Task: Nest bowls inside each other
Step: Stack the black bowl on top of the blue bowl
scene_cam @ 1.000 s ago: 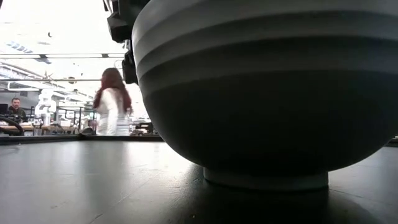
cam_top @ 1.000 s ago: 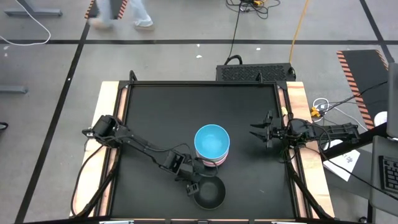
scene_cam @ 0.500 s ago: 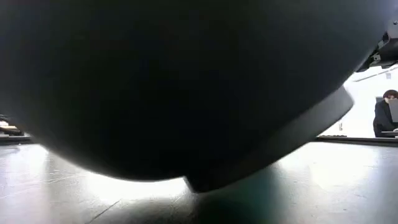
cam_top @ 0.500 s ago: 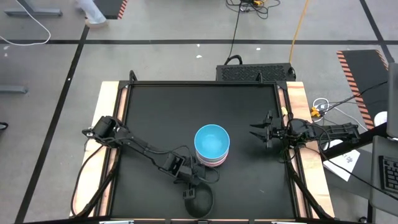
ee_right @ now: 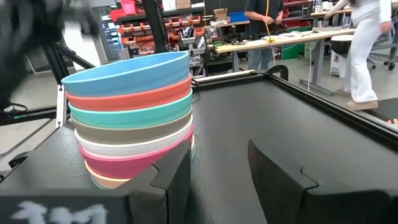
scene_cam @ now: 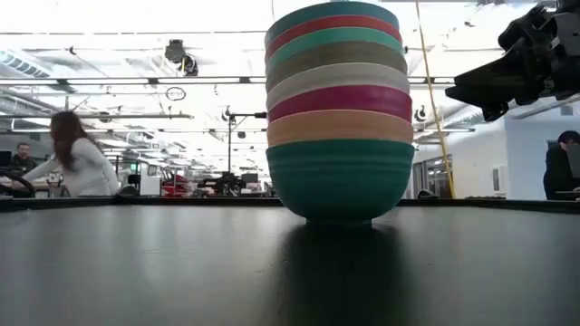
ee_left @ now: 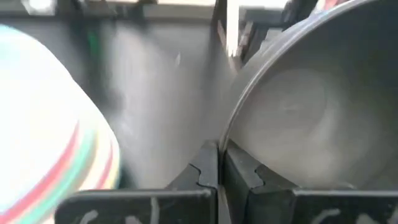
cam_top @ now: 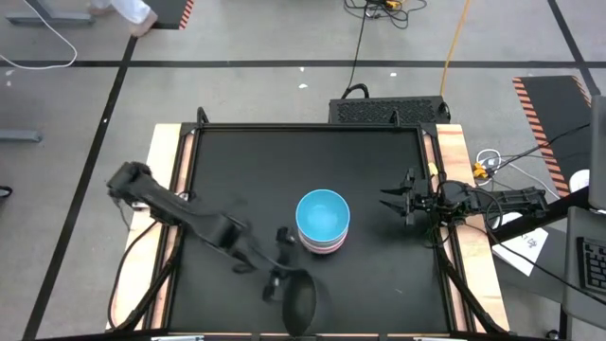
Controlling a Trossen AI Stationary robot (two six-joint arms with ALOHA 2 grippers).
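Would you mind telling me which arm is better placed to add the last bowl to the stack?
The left: its gripper is already shut on the black bowl's rim near the stack. The right gripper waits open at the table's right edge.

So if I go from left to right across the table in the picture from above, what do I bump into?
Left arm → left gripper pinching the black bowl by its rim → stack of bowls, blue on top → right gripper, open, waiting at the table's right edge.
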